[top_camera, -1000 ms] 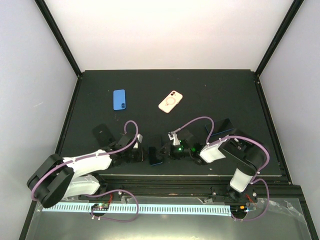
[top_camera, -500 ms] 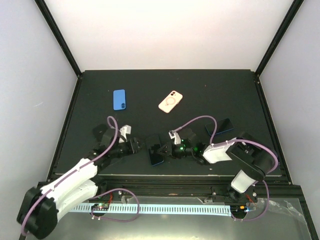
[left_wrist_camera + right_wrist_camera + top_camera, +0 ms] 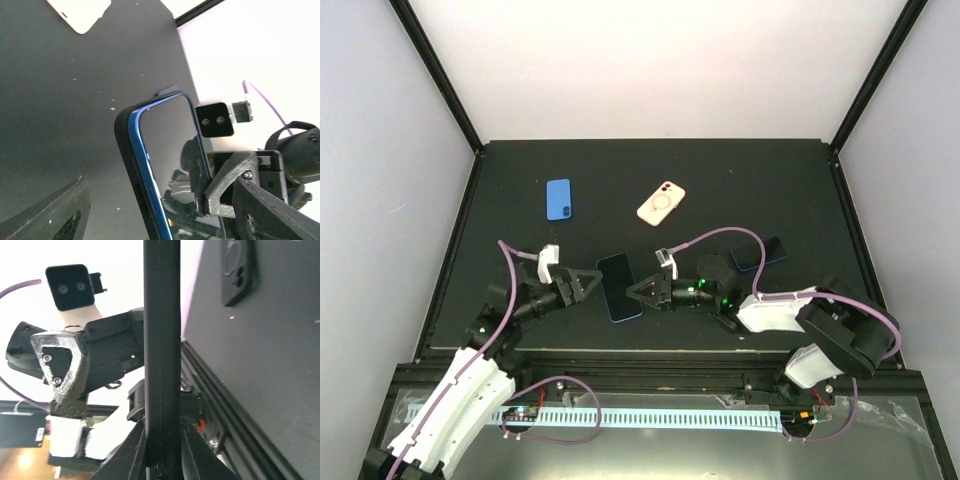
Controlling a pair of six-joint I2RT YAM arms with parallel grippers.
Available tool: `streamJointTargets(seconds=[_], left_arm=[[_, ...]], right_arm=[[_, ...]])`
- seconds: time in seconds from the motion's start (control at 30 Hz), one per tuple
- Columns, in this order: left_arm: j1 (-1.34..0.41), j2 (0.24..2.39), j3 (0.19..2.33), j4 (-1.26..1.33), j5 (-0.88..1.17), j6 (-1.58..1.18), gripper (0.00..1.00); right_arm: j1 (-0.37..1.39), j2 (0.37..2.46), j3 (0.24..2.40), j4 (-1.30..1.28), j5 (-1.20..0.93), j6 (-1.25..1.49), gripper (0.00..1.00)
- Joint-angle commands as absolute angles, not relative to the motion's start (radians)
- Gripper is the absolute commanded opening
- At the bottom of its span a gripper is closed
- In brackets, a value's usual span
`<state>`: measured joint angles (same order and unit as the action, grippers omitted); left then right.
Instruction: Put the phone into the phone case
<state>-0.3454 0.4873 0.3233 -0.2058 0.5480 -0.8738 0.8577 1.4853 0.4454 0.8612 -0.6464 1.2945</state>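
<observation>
One pale pink phone case with a white ring [image 3: 661,203] lies well up the black desk [image 3: 770,180] from the blue-rimmed dark phone [image 3: 616,287] your right hand [image 3: 637,292] clamps, left hand [image 3: 588,283] spread beside it, so pinch firmly and carry it level.

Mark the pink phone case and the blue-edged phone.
pink phone case [image 3: 661,204]: top external view, centre of its back.
blue-edged phone [image 3: 617,286]: top external view, middle of its dark screen.

Black tabletop [image 3: 750,190], plain white walls [image 3: 650,60], black corner struts [image 3: 438,75], bright even light.
</observation>
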Motion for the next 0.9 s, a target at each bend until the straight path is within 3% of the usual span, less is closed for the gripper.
streamJointTargets(seconds=[0.0,0.63,0.7,0.87], left_arm=[[-0.330,0.446,0.361,-0.115,0.659,-0.948,0.80],[-0.327,0.403,0.206,0.403,0.732,-1.244,0.77],[-0.327,0.418,0.207,0.409,0.740,-1.245,0.73],[-0.326,0.432,0.196,0.446,0.744,-1.269,0.44]], right_arm=[[0.855,1.459,0.421,1.166,-0.714,1.434,0.15],[0.879,1.370,0.416,1.246,-0.757,1.461,0.15],[0.887,1.372,0.423,1.236,-0.752,1.456,0.15],[0.893,1.391,0.430,1.249,-0.752,1.463,0.15]])
